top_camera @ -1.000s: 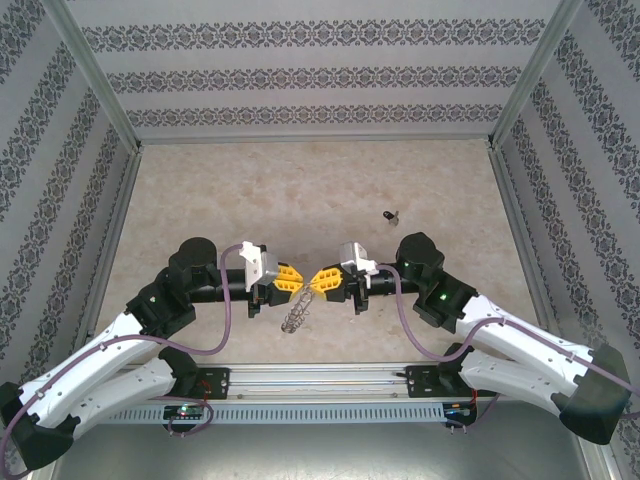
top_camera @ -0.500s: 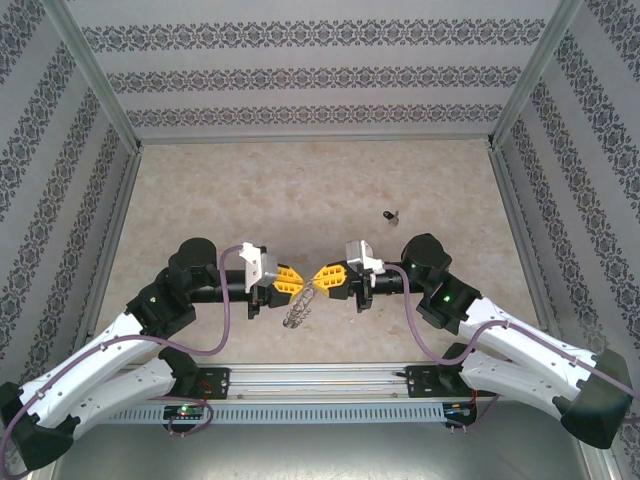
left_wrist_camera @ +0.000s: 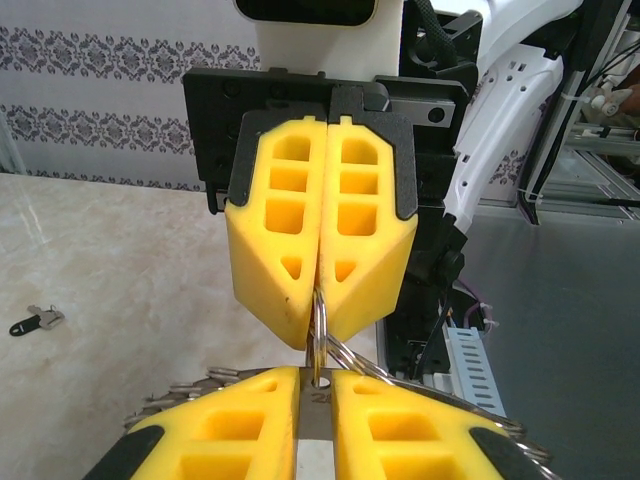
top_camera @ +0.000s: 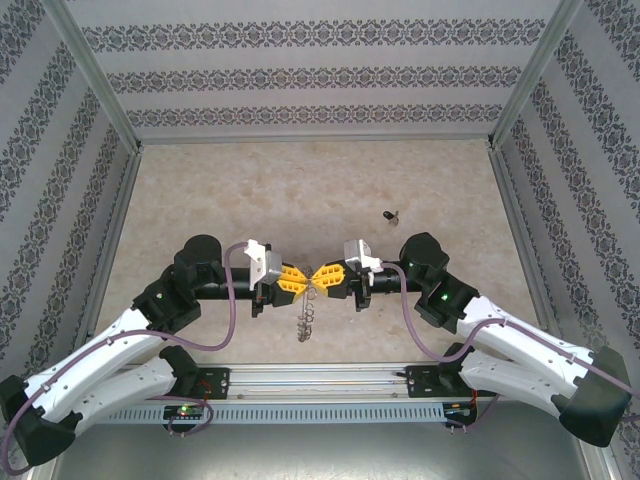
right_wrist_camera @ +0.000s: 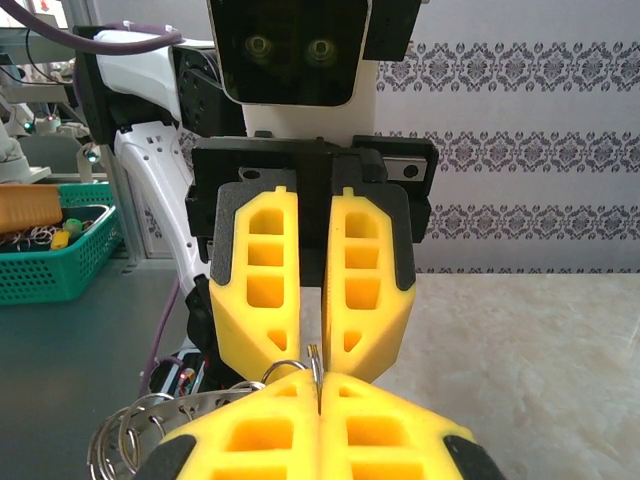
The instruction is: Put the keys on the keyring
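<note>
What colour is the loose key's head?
Dark, near black, on the key; the left wrist view shows it best.

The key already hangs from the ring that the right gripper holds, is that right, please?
Not quite: the key lies loose on the table, apart from the ring, as the top view shows. The right gripper does hold the ring.
</note>
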Controlling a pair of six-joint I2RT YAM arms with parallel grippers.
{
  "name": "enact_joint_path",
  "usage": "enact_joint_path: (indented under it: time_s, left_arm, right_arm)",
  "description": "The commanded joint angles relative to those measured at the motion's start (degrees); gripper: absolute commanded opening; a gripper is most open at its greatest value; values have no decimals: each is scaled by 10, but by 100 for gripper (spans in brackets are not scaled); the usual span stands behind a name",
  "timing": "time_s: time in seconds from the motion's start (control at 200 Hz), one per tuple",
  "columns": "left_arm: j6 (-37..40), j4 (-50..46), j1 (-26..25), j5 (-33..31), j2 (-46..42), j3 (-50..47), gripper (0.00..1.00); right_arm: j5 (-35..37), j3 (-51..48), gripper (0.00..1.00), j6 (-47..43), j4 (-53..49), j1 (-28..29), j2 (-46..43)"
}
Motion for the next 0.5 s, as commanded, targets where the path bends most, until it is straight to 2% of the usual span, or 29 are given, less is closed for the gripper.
enact_joint_path:
  time_s: [0.0, 0.15, 0.235, 0.43, 0.5]
  left_arm:
    - [-11, 61, -4, 16, 3, 5, 16]
    - [-9, 64, -4, 11, 6, 5, 9]
    - [-6, 65, -4, 7, 5, 3, 0]
    - [15, 37, -4, -14, 1, 12, 0]
    - [39, -6, -3, -32, -2, 26, 0]
  right_arm:
    - [-16, 2, 0, 4, 29, -1, 6]
    - [-21, 4, 0, 6, 28, -2, 7]
    - [-23, 3, 0, 6, 27, -2, 8]
    - [-14, 1, 0, 3, 7, -2, 2]
    - [3, 1, 17, -5, -22, -2, -12]
